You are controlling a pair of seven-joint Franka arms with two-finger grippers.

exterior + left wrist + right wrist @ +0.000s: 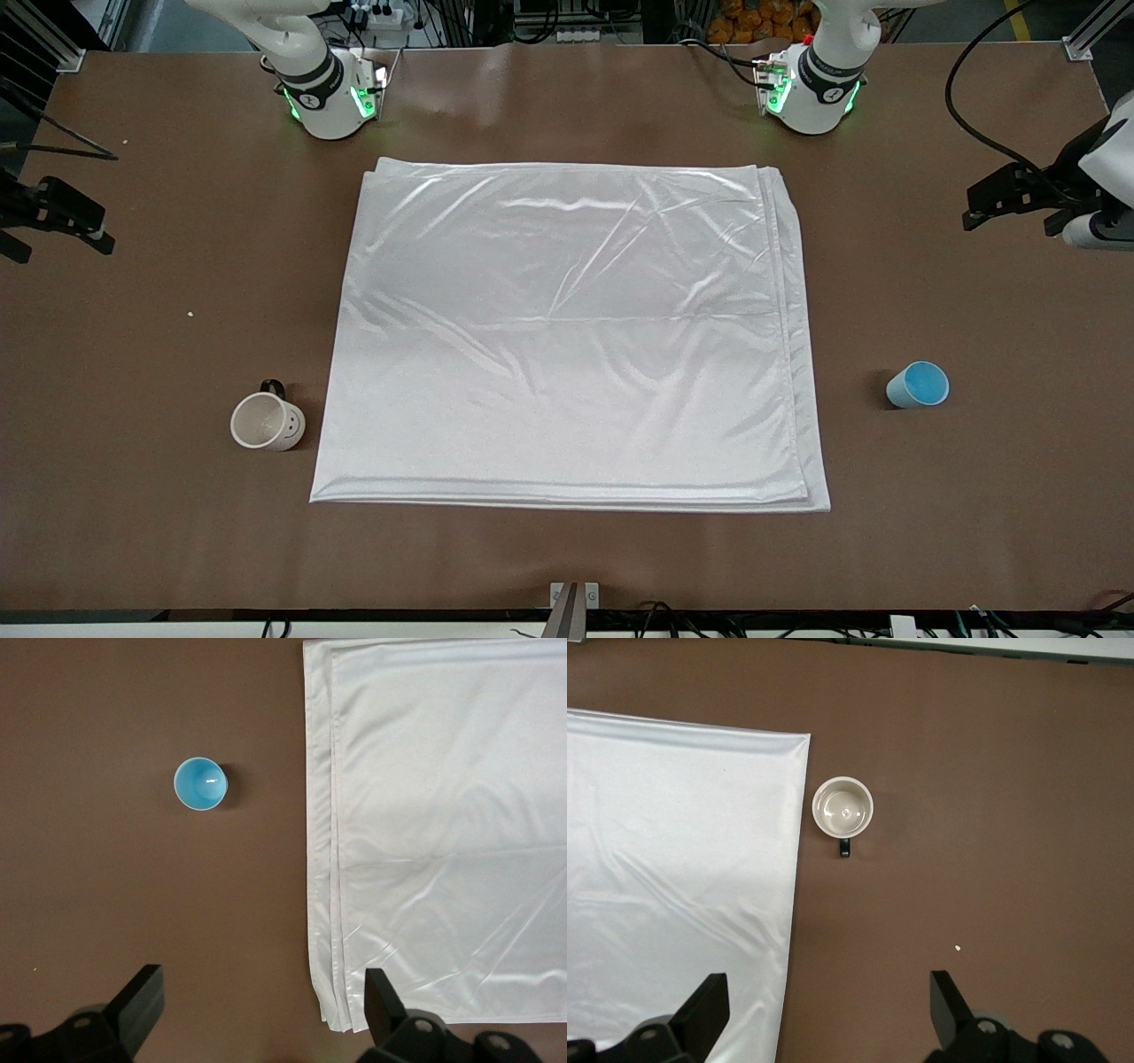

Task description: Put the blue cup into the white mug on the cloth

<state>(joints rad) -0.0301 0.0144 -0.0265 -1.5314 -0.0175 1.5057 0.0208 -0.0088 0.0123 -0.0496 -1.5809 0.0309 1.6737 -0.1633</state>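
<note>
Below both grippers' wide-open, empty fingers (142, 997), nothing's started: cup (918, 385) and mug (267, 421) sit on bare surface (177, 532), off the cloth (567, 337).

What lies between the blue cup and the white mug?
The cloth spans the stretch between the blue cup and the white mug, as the front view shows.

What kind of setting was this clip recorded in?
Probably a robotics lab or workshop: two arm bases bolted to a brown table, cables and a power strip along its edge, and only a cloth and two cups as props.
</note>
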